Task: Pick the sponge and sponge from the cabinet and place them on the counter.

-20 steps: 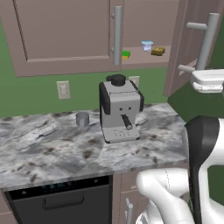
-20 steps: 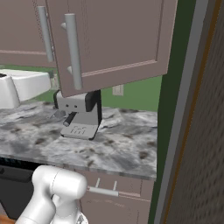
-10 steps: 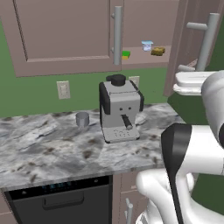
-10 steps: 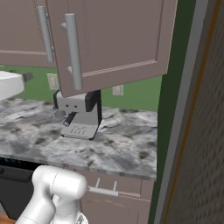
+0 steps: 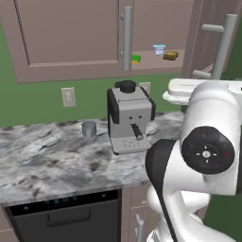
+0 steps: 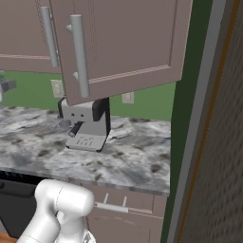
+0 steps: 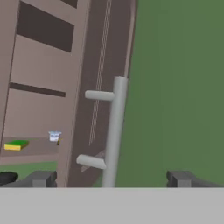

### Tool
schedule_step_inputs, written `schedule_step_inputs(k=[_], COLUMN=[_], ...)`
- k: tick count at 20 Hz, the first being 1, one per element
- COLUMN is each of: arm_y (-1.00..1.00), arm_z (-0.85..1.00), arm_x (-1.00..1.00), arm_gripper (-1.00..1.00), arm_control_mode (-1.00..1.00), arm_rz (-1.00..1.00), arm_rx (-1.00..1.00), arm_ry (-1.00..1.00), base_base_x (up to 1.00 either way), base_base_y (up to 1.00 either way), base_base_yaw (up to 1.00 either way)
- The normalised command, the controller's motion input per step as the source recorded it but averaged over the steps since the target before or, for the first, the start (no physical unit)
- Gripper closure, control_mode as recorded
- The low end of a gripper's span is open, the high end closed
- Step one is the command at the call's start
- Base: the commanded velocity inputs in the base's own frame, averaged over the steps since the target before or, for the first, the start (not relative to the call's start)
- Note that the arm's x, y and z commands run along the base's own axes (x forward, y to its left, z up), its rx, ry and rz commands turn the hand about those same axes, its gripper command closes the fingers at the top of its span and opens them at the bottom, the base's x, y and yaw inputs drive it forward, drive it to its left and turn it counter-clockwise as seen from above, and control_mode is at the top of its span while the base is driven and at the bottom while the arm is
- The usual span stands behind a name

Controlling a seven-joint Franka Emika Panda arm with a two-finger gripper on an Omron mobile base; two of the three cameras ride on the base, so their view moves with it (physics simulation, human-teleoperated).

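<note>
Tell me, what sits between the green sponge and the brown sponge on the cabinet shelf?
A small white cup with a blue rim sits between the green sponge and the brownish sponge, in the left base view.

The cabinet (image 5: 71, 42) stands open at its right end, and the gap between the shut door and the swung-out door (image 5: 212, 38) gives clear passage to the shelf. On that shelf the green sponge (image 5: 136, 59) lies near the left edge, a cup (image 5: 159, 49) at about 1 o'clock from it and the tan sponge (image 5: 171, 55) just beside the cup at 3 o'clock, with bare shelf between green sponge and cup. The open door's handle (image 7: 113, 135) juts out right ahead of the spread fingers (image 7: 41, 178). Below the shelf, a coffee machine (image 5: 128, 118) blocks the table (image 5: 47, 160); a grey cup (image 5: 89, 128) sits at its 9 o'clock. The table left of them is bare.
</note>
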Motion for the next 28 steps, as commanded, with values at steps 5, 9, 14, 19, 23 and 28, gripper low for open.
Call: schedule_step_inputs(k=[5,9,14,19,23,28], arm_y=[0.35,0.32,0.22,0.05,0.0,0.0], arm_z=[-0.01,0.0,-0.05,-0.09,-0.1,-0.09], arm_x=[0.01,0.04,0.17,0.27,0.23,0.26], arm_gripper=[-1.0,-1.0,-1.0,-1.0,-1.0,-1.0], arm_control_mode=[-1.0,-1.0,-1.0,-1.0,-1.0,-1.0], arm_rz=[-0.1,-0.1,-0.1,-0.09,-0.09,-0.08], arm_rx=[-0.01,-0.02,-0.03,-0.04,-0.05,-0.04], arm_ry=[-0.02,0.0,0.0,0.0,0.0,0.0], base_base_x=[0.0,0.0,0.0,0.0,0.0,0.0], base_base_y=[0.0,0.0,0.0,0.0,0.0,0.0], base_base_yaw=[0.0,0.0,0.0,0.0,0.0,0.0])
